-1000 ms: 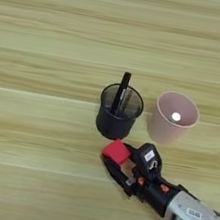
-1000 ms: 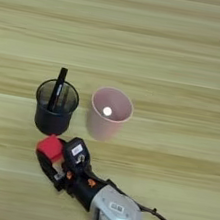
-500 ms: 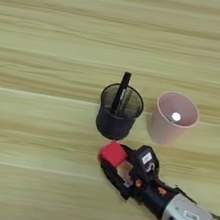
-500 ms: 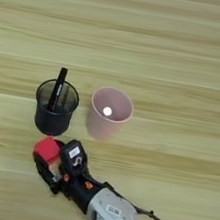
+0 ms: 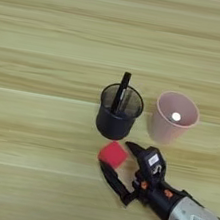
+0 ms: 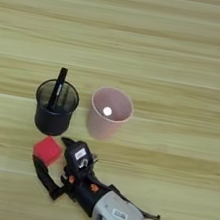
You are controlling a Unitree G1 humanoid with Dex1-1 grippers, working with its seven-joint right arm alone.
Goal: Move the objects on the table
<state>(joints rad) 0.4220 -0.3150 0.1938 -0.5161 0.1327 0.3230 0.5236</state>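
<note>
The small red cube (image 5: 113, 154) lies on the table (image 5: 54, 31), just in front of the black mesh pen cup (image 5: 119, 112). A black pen (image 5: 120, 92) stands tilted in that cup. To its right stands the pale pink cup (image 5: 174, 118), upright, with a small round white spot (image 5: 176, 116) showing inside. My right gripper (image 5: 115, 154) reaches in from the bottom right and is open. Its two black fingers (image 5: 114, 179) are spread wide on either side of the cube without clamping it. In the right eye view the cube (image 6: 48, 151) sits at the mouth of the gripper (image 6: 49, 148).
The silver forearm (image 6: 114, 215) runs to the bottom right, with a black cable trailing behind it. The pen cup (image 6: 55, 107) and the pink cup (image 6: 110, 113) stand close together just beyond the gripper. Bare wood stretches across the far half and the left.
The gripper carried the red cube slightly left, then its fingers spread apart. The cube now lies free between them. Both cups have stayed put.
</note>
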